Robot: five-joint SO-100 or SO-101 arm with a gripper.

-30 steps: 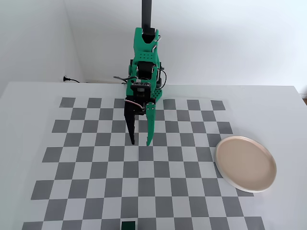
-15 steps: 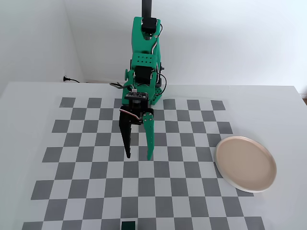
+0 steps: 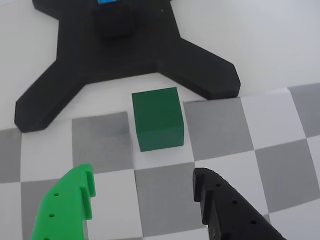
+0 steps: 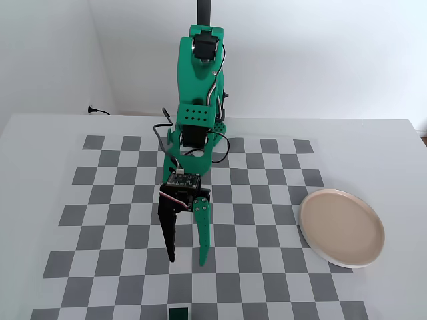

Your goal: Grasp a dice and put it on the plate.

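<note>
The dice (image 3: 157, 118) is a dark green cube on the checkerboard, upright, near the middle of the wrist view. It also shows at the bottom edge of the fixed view (image 4: 178, 313). My gripper (image 3: 143, 175) is open and empty, with a green finger (image 3: 67, 205) on the left and a black finger (image 3: 220, 205) on the right. The dice lies beyond the fingertips, roughly in line with the gap and apart from both. In the fixed view the gripper (image 4: 185, 259) points down over the board, short of the dice. The beige-pink plate (image 4: 341, 227) lies at the right.
A black cross-shaped stand base (image 3: 120, 50) lies just behind the dice in the wrist view, with a blue part at its top edge. The checkerboard mat (image 4: 107, 200) covers the white table. The arm's base (image 4: 197, 133) stands at the back.
</note>
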